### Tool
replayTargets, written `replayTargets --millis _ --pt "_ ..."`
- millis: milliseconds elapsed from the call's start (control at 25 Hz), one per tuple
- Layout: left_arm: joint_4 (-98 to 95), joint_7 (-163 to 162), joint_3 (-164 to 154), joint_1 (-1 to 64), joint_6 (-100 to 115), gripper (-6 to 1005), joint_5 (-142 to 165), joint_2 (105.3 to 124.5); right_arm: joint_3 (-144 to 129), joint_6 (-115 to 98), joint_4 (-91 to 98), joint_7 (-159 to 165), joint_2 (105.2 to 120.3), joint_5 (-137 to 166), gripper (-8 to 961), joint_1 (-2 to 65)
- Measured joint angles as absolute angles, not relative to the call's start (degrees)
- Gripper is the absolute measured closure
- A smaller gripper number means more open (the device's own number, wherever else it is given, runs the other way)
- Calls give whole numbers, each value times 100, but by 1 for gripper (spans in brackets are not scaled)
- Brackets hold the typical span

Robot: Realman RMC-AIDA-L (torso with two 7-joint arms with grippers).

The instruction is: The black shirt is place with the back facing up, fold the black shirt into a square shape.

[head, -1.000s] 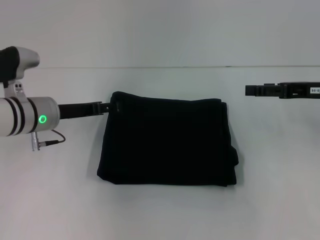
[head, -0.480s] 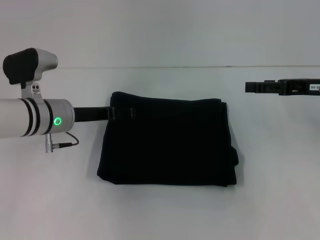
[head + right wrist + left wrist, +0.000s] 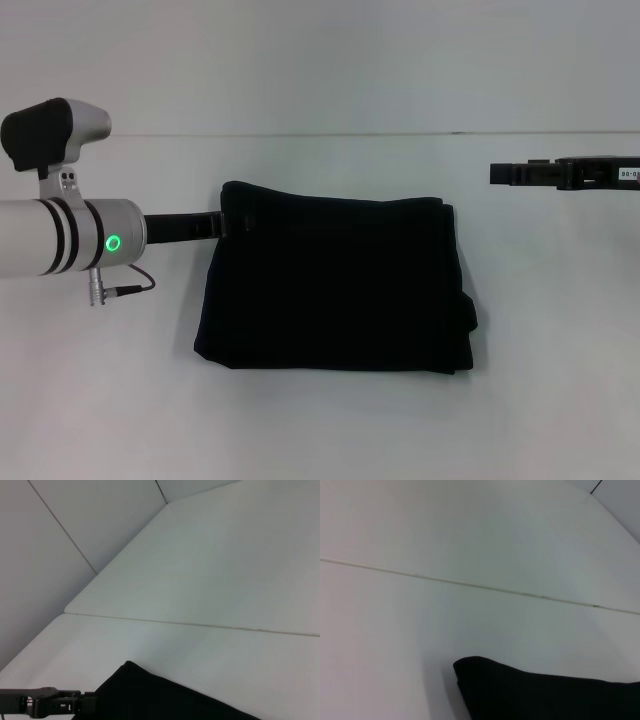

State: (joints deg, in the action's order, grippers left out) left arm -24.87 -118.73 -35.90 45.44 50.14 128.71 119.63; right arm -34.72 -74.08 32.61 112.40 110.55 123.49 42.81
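Your left gripper touches the black shirt's far left corner; its grip can't be told. The shirt lies folded nearly square on the white table, so little remains.

My head camera looks down from above; both wrist cameras sit low, sharing the black shirt's far corner.

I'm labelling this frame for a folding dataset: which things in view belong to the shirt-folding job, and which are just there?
Part of the job:
- black shirt, lying as a folded rectangle
- left gripper, at the shirt's far left corner
- right gripper, off to the shirt's right, apart from it

Just there:
- white table
- seam line across the table
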Motion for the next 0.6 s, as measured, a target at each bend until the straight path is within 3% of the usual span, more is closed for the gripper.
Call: replayTargets --millis 480,600 --pt "-2487 -11858 -3556 4522 4887 836 12857 11986 -3471 -7410 3261 11234 11055 12349 26 4280" --pt "-2487 -11879 -3553 4503 4826 877 12849 11988 -3471 -7409 3261 11225 11055 12349 25 4280"
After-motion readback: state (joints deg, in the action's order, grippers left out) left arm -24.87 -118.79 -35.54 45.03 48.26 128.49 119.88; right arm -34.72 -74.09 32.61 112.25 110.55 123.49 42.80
